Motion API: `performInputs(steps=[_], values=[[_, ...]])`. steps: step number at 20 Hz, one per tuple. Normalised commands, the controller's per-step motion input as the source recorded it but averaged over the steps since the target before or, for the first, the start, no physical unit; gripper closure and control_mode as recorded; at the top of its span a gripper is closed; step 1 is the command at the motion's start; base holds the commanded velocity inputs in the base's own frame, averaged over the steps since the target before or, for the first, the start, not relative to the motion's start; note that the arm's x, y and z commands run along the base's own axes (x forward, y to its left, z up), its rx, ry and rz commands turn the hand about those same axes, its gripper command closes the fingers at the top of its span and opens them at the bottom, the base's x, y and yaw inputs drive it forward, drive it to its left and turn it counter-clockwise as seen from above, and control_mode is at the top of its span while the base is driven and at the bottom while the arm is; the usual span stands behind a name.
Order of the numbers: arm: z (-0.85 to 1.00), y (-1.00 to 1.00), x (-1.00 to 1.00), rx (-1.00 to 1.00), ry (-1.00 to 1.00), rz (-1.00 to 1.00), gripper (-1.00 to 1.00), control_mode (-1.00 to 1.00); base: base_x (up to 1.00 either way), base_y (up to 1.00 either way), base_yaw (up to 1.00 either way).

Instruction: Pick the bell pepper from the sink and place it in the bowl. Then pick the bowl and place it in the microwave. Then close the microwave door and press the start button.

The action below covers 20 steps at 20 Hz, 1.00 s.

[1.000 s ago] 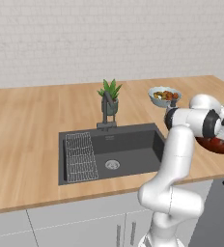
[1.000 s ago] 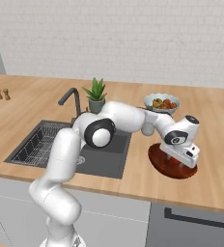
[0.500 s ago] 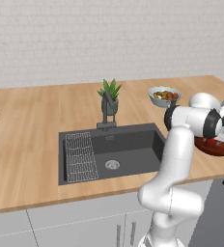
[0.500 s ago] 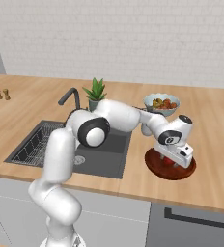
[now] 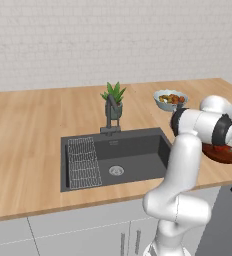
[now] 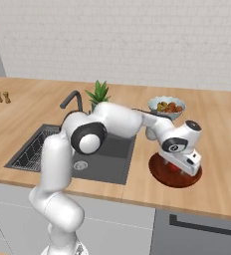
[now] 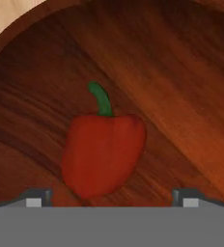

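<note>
The bell pepper (image 7: 104,152), glossy red with a green stem, lies on the inner floor of the reddish-brown bowl (image 7: 181,96). My gripper (image 7: 111,198) hangs just above it, open, with its fingertips (image 7: 34,198) spread wide on either side and not touching it. From the right base view the bowl (image 6: 160,175) sits on the counter right of the sink (image 6: 112,159), and my gripper (image 6: 181,167) points down into it. The left base view catches the bowl (image 5: 223,155) at the far right, half behind my forearm. The microwave is out of view.
A pale fruit bowl (image 6: 166,106) stands behind the reddish-brown bowl. A potted plant (image 5: 114,97) and dark faucet (image 5: 109,117) stand behind the sink, with a wire rack (image 5: 83,162) in its left half. Two small shakers (image 6: 2,96) sit far left.
My hand has sunk a little lower over the bowl and turned at the wrist. The bowl has shifted a little.
</note>
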Motion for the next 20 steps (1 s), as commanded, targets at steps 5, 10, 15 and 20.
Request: performInputs(steps=[5, 10, 15, 20], values=[[0.43, 0.01, -0.45, 0.0, -0.09, -0.06, -1.0, -1.0, 0.0, 0.0, 0.0], [0.11, 0.0, -0.39, 0.02, -0.04, -0.21, -1.0, -1.0, 0.0, 0.0, 0.0], [0.0, -0.02, -0.29, 0.11, 0.0, -0.38, -1.0, -1.0, 0.0, 0.0, 0.0], [0.0, -0.15, -0.31, 0.14, 0.0, -0.51, -1.0, -1.0, 0.0, 0.0, 0.0]])
